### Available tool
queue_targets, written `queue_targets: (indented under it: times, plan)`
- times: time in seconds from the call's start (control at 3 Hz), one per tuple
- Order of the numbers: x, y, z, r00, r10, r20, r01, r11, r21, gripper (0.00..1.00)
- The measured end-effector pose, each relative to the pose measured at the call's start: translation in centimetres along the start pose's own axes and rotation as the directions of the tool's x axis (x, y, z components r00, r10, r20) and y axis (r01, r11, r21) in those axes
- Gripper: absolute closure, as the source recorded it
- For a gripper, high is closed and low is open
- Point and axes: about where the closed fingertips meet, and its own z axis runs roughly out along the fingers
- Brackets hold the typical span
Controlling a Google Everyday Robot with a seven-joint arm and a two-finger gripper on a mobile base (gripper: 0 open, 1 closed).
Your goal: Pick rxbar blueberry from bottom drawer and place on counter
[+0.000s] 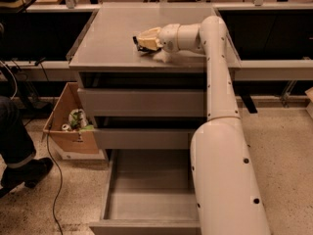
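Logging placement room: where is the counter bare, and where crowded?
The counter is bare left of the gripper, out to its left edge, and behind it to the back edge. Crowded: centre-right, where the gripper and arm lie over it. The bottom drawer shows bare floor on the left; the arm hides its right.

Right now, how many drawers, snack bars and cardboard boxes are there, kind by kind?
Drawers: 3 (top drawer, middle drawer, bottom drawer pulled open)
Snack bars: 1 (rxbar blueberry, beneath the gripper low over the counter)
Cardboard boxes: 1 (cardboard box on the floor, left of the cabinet)
Total: 5
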Motion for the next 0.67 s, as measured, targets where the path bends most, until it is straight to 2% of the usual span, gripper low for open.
queue_targets:
  times: [0.67]
  plan:
    - [0.34,0.13,1.77,1.0,0.012,0.007,-0.011,0.9997,-0.021,0.15]
